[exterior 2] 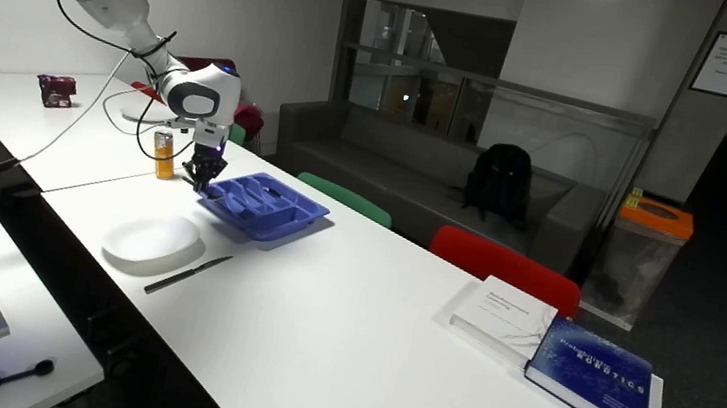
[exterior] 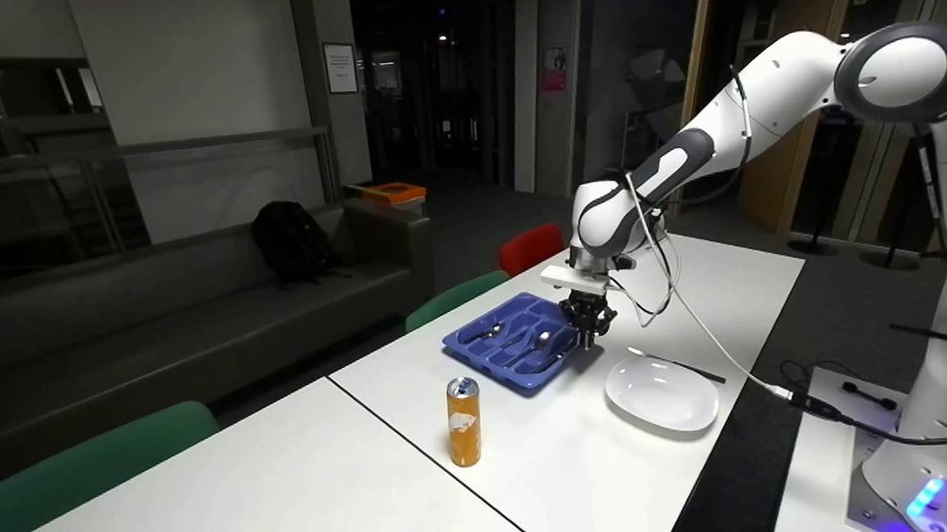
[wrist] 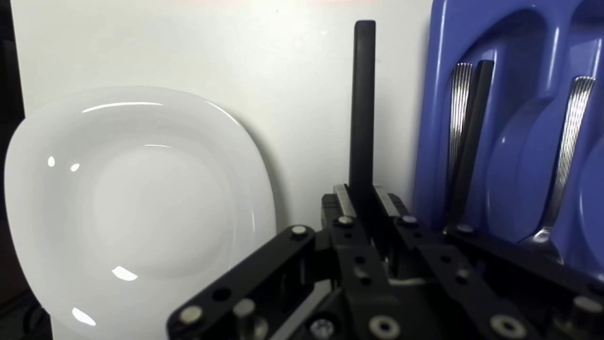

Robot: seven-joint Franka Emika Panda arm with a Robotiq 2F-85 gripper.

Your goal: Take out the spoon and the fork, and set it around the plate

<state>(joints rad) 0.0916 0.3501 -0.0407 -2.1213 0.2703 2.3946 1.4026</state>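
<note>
One hand (wrist: pixel 363 200) pinching one black-handled utensil (wrist: pixel 362 104)

We read "Reinforcement Learning" on the white book (exterior 2: pixel 505 316) and "Probabilistic ROBOTICS" on the blue book (exterior 2: pixel 593 375); we cannot read the orange can (exterior: pixel 465 435). In the wrist view we count one spoon (wrist: pixel 568 137), one other ridged metal handle (wrist: pixel 458 104) and one black handle (wrist: pixel 475 123) in the blue tray (wrist: pixel 432 118). One white plate (wrist: pixel 155 203) rests on the surface (exterior 2: pixel 345 350) near the tray, with one knife (exterior 2: pixel 186 274) just beside the plate.

Smooth, glossy plate (wrist: pixel 160 203); shiny metal spoon (wrist: pixel 566 151)
</note>
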